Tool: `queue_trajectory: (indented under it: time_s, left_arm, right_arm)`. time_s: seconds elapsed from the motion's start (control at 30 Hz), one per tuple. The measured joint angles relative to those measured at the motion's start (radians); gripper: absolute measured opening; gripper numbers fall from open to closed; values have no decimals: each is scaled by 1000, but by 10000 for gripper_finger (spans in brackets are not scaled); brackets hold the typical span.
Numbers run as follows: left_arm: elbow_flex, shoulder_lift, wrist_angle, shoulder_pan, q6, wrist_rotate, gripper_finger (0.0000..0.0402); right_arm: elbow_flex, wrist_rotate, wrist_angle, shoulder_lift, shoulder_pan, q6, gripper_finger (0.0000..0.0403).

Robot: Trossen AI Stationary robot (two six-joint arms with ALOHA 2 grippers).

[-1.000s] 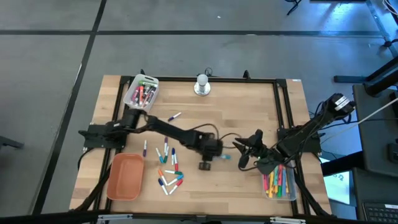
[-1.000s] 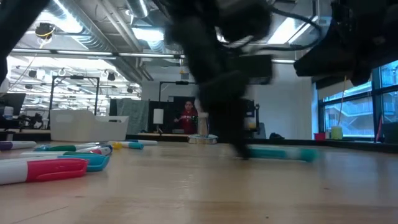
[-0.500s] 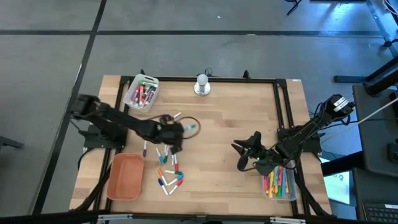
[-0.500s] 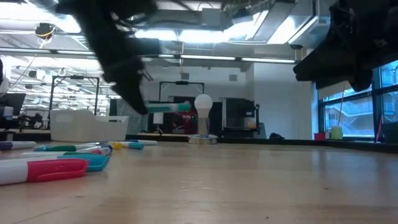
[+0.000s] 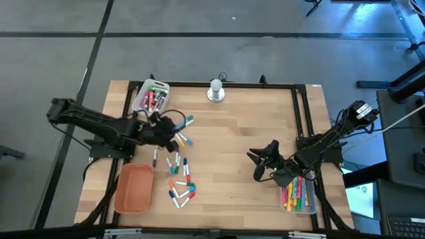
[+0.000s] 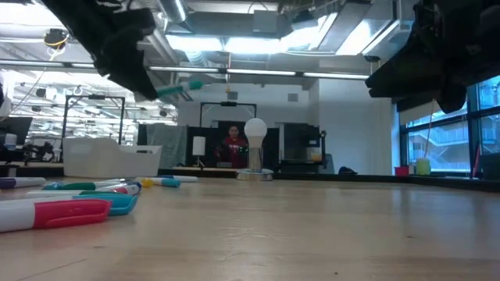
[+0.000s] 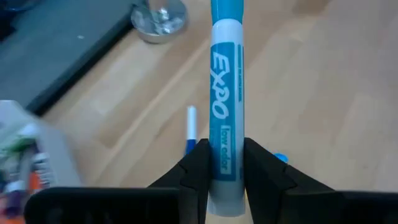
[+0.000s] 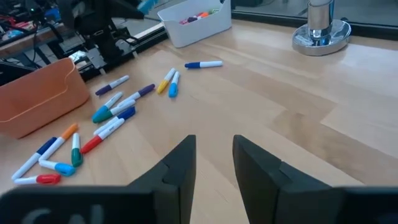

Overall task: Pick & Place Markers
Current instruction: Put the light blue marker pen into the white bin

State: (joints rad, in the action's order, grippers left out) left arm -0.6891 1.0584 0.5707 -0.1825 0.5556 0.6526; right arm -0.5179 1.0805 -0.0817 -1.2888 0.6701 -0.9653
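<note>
My left gripper [image 5: 176,127] hangs above the table's left part, just right of the white tray [image 5: 141,105], shut on a marker [image 7: 225,106] that has a white barrel with a light-blue label and a blue cap. In the low view the marker [image 6: 176,89] sticks out from the gripper, high over the wood. Several loose markers [image 5: 179,174] lie flat on the table below and nearer; the right wrist view shows these markers [image 8: 115,115] too. My right gripper [image 5: 257,167] waits open at the table's right, beside the clear tray [image 5: 309,207], with nothing between its fingers. My left gripper pinches the marker's barrel near its uncapped end [image 7: 224,171] between its two fingers [image 7: 196,167]. The marker runs on along the fingers, its capped end [image 5: 189,120] pointing toward the table's far right. It is lifted clear of the table.
The white tray holds several markers [image 5: 153,98]. An orange tray [image 5: 133,188] sits at the near left. The clear tray holds several markers [image 5: 295,192]. A white ball on a silver stand [image 5: 216,90] is at the far edge. Bare wood lies between the arms.
My left gripper has lifted the marker off the middle of the table and carried it up and toward the far left, close to the white tray, with the wrist rolling on the way. The marker now hangs clear of the wood.
</note>
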Motion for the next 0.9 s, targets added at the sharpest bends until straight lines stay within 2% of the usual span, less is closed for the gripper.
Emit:
queue_trajectory:
  time_s: [0.17,0.43,0.9]
  left_arm:
    - [0,-75,98,18,13,86,69]
    - [0,-109,244,130,71,134,69]
    - [31,-109,381,410,85,136,69]
  right_arm:
    - [0,-10,0,0,0,0,106]
    - [0,-10,-1,0,0,0,107]
    - [0,-10,30,0,0,-1,107]
